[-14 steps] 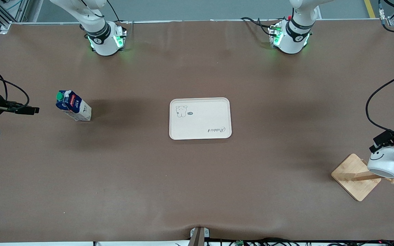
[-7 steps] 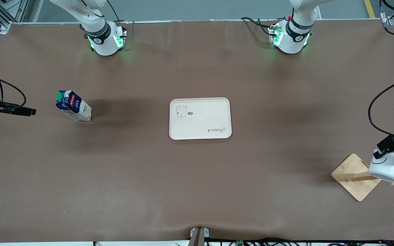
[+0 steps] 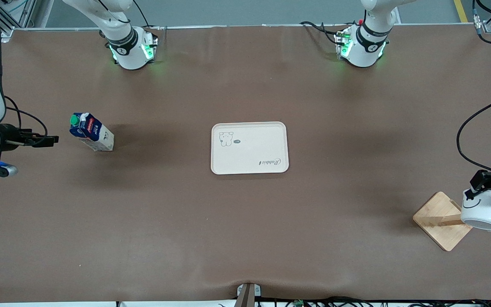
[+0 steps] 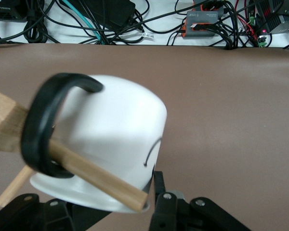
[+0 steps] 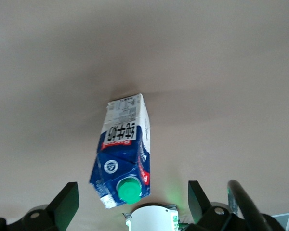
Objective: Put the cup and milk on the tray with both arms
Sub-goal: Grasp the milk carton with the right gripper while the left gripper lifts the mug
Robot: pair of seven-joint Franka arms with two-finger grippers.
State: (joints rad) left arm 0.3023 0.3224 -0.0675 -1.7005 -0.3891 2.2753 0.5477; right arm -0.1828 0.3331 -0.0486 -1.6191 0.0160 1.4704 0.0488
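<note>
Left end effector (image 3: pixel 486 181) pinching cup (image 3: pixel 482 208) on wooden stand (image 3: pixel 441 219), right end effector (image 3: pixel 49 140) spread beside upright milk (image 3: pixel 91 132), tray (image 3: pixel 249 147) mid-surface, bare

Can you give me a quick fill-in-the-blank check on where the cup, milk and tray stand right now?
1. The cup hangs by its handle on a wooden ____.
2. The tray holds ____ items.
3. The milk has a ____ cap.
4. The right gripper fingers are ____.

Missing words: peg; no; green; open
</note>
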